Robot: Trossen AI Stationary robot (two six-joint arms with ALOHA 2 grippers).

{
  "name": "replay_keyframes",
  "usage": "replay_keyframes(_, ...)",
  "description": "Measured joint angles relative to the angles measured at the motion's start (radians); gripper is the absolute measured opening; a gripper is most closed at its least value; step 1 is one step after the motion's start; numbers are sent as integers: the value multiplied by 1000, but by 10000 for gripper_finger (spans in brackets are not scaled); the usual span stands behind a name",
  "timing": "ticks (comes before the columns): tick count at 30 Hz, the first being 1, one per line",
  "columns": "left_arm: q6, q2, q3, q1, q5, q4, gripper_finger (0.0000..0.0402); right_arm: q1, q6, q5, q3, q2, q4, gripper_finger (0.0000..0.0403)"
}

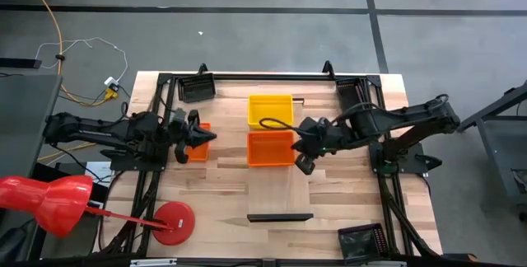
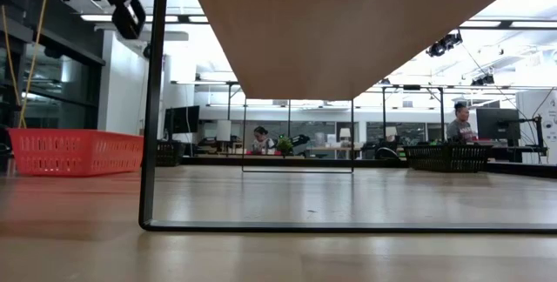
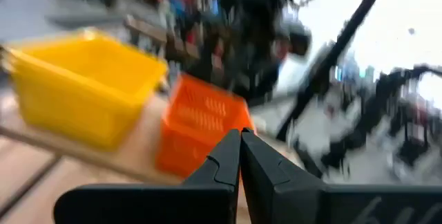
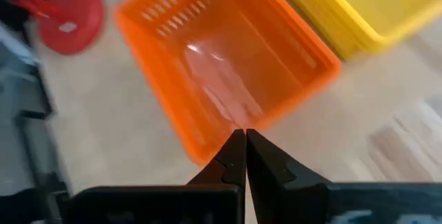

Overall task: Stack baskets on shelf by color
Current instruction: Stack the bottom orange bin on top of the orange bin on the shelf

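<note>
Near edge of the table (image 1: 272, 250): one black basket (image 1: 361, 241) by the right corner. Mid-table, the orange basket (image 1: 271, 148) sits close to the yellow basket (image 1: 271, 110) behind it. Right gripper (image 1: 305, 153) is clenched beside the orange one; left gripper (image 1: 207, 136) clenched too, empty.

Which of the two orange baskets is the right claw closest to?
The larger orange basket mid-table, directly below the yellow basket in the high view. The right claw sits at its corner, while the other orange basket lies by the left claw.
</note>
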Motion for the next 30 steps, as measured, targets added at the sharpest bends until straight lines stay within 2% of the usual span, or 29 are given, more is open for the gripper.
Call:
replay_keyframes(4, 52, 112, 94, -91, -12, -138, 0, 18, 23, 35, 0, -3, -54, 0)
replay_keyframes(9, 54, 308, 156, -177, -31, -133, 0, 17, 34, 63, 0, -8, -97, 0)
replay_keyframes(17, -14, 609, 254, -274, -237, -21, 0, 15, 34, 104, 0, -8, -105, 0)
replay_keyframes(24, -16, 743, 319, -320, -340, 50, 0, 15, 34, 113, 0, -8, -105, 0)
replay_keyframes(30, -16, 795, 339, -325, -364, 54, 0, 15, 34, 115, 0, -8, -105, 0)
